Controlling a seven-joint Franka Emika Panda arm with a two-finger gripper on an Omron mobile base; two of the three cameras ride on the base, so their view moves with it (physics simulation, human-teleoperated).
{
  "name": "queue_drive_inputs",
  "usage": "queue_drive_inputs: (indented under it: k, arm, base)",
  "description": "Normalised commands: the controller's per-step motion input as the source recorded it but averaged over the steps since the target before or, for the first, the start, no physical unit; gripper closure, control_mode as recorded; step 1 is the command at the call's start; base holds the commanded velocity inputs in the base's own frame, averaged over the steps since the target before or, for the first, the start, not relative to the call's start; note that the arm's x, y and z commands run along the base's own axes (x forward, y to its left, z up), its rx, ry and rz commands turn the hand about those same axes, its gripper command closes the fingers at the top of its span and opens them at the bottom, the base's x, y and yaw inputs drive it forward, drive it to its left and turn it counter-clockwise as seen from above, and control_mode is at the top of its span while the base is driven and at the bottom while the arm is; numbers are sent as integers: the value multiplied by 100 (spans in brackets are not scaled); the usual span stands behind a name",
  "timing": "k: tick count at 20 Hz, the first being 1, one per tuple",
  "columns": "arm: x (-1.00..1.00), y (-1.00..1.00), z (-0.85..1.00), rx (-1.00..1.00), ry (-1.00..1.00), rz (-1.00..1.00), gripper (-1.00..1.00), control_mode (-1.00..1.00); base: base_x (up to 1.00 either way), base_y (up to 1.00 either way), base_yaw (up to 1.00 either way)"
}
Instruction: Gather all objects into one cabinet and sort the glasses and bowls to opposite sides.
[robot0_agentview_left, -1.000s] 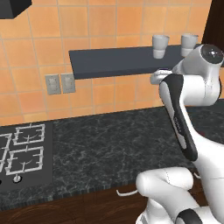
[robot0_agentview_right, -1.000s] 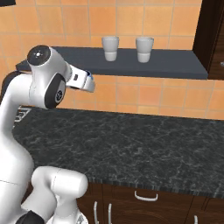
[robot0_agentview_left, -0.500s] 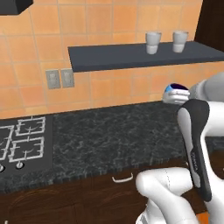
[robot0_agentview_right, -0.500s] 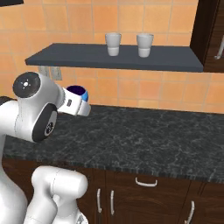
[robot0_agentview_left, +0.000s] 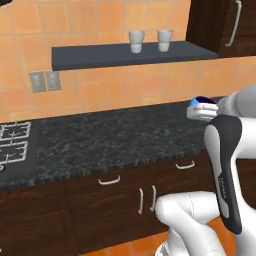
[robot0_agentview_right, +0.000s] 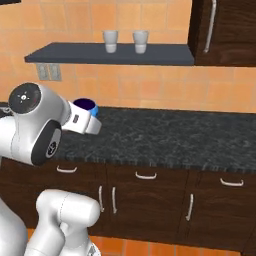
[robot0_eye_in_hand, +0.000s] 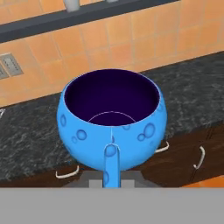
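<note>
Blue mug (robot0_eye_in_hand: 112, 131) rides in the gripper (robot0_eye_in_hand: 111, 175), seemingly pinched at its rim, above the counter (robot0_agentview_right: 175, 140), while two grey cups (robot0_agentview_right: 110, 41) wait on the shelf (robot0_agentview_right: 100, 55), cabinet (robot0_agentview_right: 220, 30) shut — plenty left.

A dark grey wall shelf (robot0_agentview_right: 115, 54) runs along the orange tiled wall and carries two pale grey cups (robot0_agentview_right: 110, 41) (robot0_agentview_right: 140, 42), upright and just apart, near its right end. Below it stretches the black speckled surface (robot0_agentview_right: 170, 137), above dark wood drawers (robot0_agentview_right: 145, 192).
</note>
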Motion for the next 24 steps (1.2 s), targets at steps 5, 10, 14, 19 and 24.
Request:
queue_drive_inputs:
  k: [5,10,14,19,24]
  arm:
    - [0,0,0,0,0,0,100,100]
    - [0,0,0,0,0,0,100,100]
    - [0,0,0,0,0,0,100,100]
    - [0,0,0,0,0,0,100,100]
    - [0,0,0,0,0,0,100,100]
  base:
    - [0,-79,-31]
    - [-15,-61,-33]
    - [-28,-55,-36]
    - [-23,-53,-40]
    - [-8,-60,-44]
